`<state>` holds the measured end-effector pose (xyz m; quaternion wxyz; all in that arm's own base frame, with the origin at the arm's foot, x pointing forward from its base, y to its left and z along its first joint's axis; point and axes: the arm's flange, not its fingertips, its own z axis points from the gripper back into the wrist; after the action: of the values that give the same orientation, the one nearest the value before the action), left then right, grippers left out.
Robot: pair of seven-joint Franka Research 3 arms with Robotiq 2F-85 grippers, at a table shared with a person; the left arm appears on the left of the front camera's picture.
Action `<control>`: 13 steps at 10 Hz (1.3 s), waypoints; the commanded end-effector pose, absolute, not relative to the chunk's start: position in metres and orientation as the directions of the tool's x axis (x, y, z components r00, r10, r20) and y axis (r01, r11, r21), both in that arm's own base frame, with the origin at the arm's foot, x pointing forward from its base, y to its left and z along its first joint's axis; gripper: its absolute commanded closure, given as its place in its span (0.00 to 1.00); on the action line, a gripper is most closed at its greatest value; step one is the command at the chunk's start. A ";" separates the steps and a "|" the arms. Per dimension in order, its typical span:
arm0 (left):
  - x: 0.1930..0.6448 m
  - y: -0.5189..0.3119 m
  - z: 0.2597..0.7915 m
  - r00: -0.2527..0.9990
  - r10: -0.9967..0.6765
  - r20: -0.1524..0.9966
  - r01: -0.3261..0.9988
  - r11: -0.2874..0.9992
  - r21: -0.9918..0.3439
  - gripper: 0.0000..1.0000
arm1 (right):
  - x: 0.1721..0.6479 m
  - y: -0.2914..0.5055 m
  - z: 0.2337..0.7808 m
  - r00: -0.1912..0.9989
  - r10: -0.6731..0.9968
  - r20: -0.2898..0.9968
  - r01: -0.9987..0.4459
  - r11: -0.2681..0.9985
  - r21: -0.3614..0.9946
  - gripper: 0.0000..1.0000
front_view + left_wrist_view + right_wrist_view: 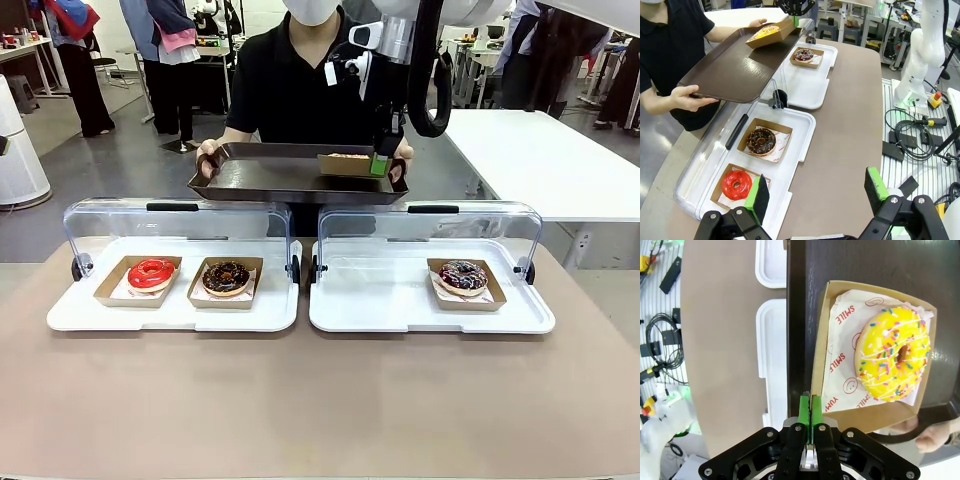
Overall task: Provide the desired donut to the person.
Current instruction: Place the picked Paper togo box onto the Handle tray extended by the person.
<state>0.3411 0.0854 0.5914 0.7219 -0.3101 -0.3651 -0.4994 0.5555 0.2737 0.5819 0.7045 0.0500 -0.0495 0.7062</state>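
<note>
Over tray (pixel 260 175), right jaws pinch box (pixel 865 419) edge; wrist view reveals yellow donut (pixel 875 357); left jaws spread.

The person (pixel 285 90) wears a black short-sleeved V-neck T-shirt. The right arm (pixel 397 42) is glossy white, a thick black cable (pixel 437 100) looping off it. The left gripper (pixel 816 189) is black angular linkage with silver screws (pixel 890 199) and bright green pads (pixel 875 183).
</note>
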 end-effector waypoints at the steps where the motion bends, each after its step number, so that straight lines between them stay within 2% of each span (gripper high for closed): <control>1: 0.341 0.086 0.593 0.237 -0.493 0.837 0.949 0.303 -0.090 0.00 | 0.555 0.269 0.570 -0.018 0.985 0.173 -1.000 -0.019 0.008 0.98; 2: 0.341 0.086 0.593 0.237 -0.493 0.837 0.949 0.303 -0.090 0.00 | 0.557 0.269 0.569 -0.020 0.984 0.179 -1.000 -0.023 0.012 0.86; 3: 0.341 0.086 0.593 0.237 -0.493 0.837 0.949 0.303 -0.090 0.00 | 0.557 0.268 0.569 -0.027 0.984 0.179 -0.999 -0.030 0.015 0.39; 4: 0.341 0.086 0.593 0.237 -0.493 0.837 0.949 0.303 -0.090 0.00 | 0.556 0.269 0.570 -0.029 0.984 0.178 -0.999 -0.032 0.015 0.27; 5: 0.341 0.086 0.593 0.237 -0.493 0.837 0.949 0.303 -0.090 0.00 | 0.555 0.269 0.570 -0.031 0.984 0.177 -0.999 -0.034 0.015 0.00; 7: 0.341 0.086 0.593 0.237 -0.493 0.837 0.949 0.303 -0.090 0.00 | 0.556 0.269 0.572 -0.033 0.983 0.178 -0.999 -0.036 0.012 0.00; 8: 0.341 0.086 0.593 0.237 -0.493 0.837 0.949 0.303 -0.090 0.00 | 0.555 0.269 0.572 -0.036 0.983 0.178 -0.999 -0.039 0.014 0.04; 9: 0.341 0.086 0.593 0.237 -0.493 0.837 0.949 0.303 -0.090 0.00 | 0.554 0.269 0.572 -0.039 0.984 0.176 -0.999 -0.042 0.015 0.00; 13: 0.341 0.086 0.593 0.237 -0.493 0.837 0.949 0.303 -0.090 0.00 | 0.554 0.269 0.573 -0.039 0.984 0.174 -0.999 -0.044 0.022 0.00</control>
<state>0.3411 0.0854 0.5914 0.7219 -0.3101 -0.3651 -0.4994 0.5569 0.2736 0.5745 0.6968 0.0567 -0.0458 0.7136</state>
